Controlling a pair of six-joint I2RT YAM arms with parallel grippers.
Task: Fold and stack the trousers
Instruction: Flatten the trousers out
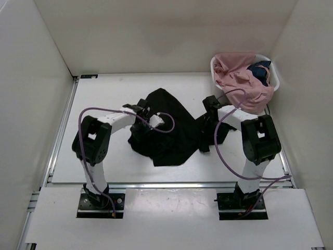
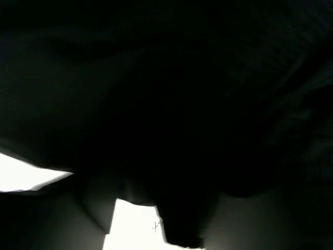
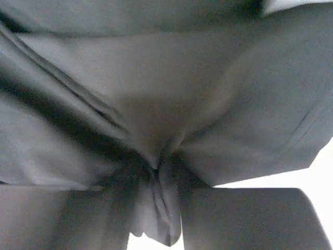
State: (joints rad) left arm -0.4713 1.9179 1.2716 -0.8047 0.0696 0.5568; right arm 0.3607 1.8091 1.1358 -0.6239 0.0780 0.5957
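trousers, black, crumpled, on table

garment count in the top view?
3: black trousers on the table, centre; pink garment draped over the basket rim; dark blue garment inside it. More may lie hidden underneath.

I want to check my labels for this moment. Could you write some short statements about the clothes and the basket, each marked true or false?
1. The trousers lie on the table. True.
2. The pink garment lies flat on the table. False: it is in the white basket and hangs over the rim.
3. A dark blue garment is in the basket. True.
4. The trousers are neatly folded. False: they lie crumpled.
5. Trouser fabric is bunched between the right fingers. True.
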